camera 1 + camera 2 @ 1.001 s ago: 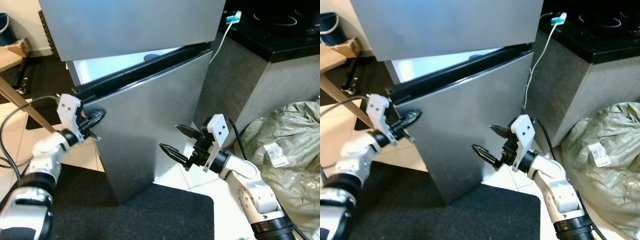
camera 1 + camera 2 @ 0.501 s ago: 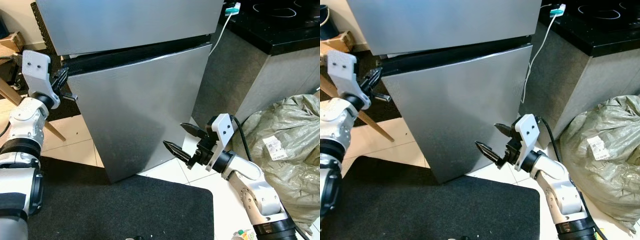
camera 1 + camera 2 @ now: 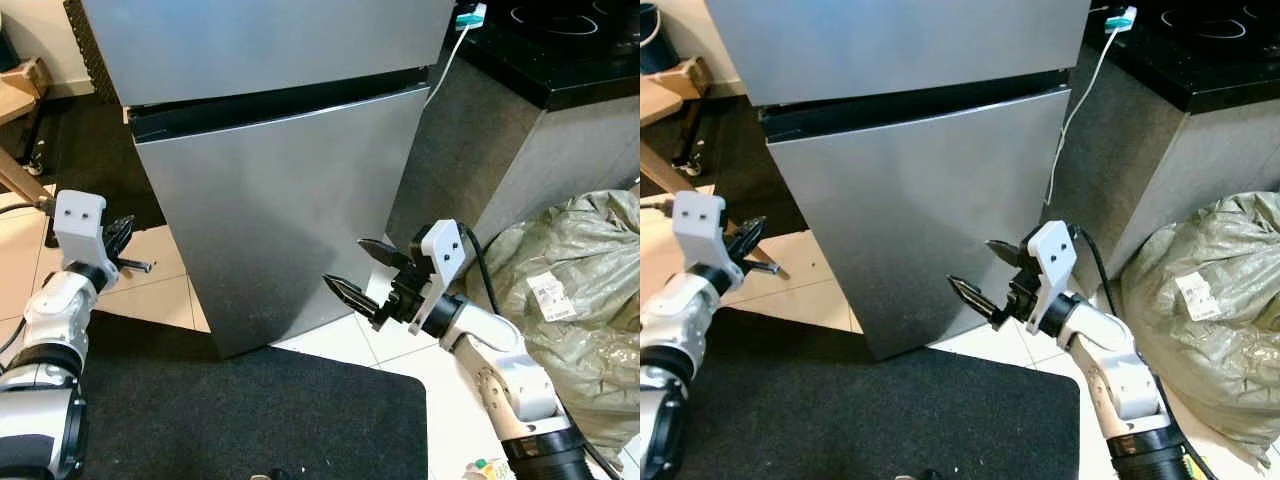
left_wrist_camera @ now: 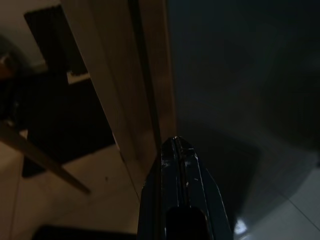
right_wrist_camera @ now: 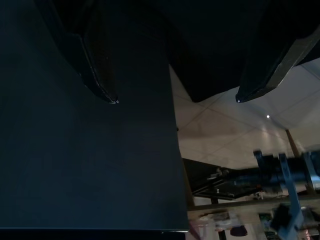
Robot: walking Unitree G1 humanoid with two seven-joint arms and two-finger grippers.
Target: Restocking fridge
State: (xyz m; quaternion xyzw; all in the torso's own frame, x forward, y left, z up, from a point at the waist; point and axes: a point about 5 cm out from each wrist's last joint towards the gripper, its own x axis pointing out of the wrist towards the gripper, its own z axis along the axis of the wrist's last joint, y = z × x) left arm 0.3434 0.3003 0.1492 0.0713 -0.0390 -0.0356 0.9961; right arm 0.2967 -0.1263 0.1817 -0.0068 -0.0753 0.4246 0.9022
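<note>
The silver fridge (image 3: 280, 190) stands before me with its lower door closed flush under the upper door (image 3: 260, 40). A dark seam runs between the two doors. My left gripper (image 3: 128, 248) hangs shut and empty, left of the fridge's lower corner and apart from it. In the left wrist view its fingers (image 4: 176, 165) are pressed together, pointing at the fridge's side edge. My right gripper (image 3: 970, 262) is open with nothing in it, just in front of the door's lower right part. Its two fingertips (image 5: 112, 95) spread wide, one over the dark door face and the other over the floor beyond its edge.
A black mat (image 3: 250, 410) covers the floor in front of the fridge. A grey-green sack (image 3: 585, 290) lies at the right, below a counter with a black cooktop (image 3: 560, 50). A white cable (image 3: 1075, 100) hangs down beside the fridge. A wooden leg (image 3: 20, 180) slants at the left.
The lower fridge door, ajar a second ago with my left gripper at its edge, is now closed. My left gripper has dropped down and away to the left. The right gripper stays open.
</note>
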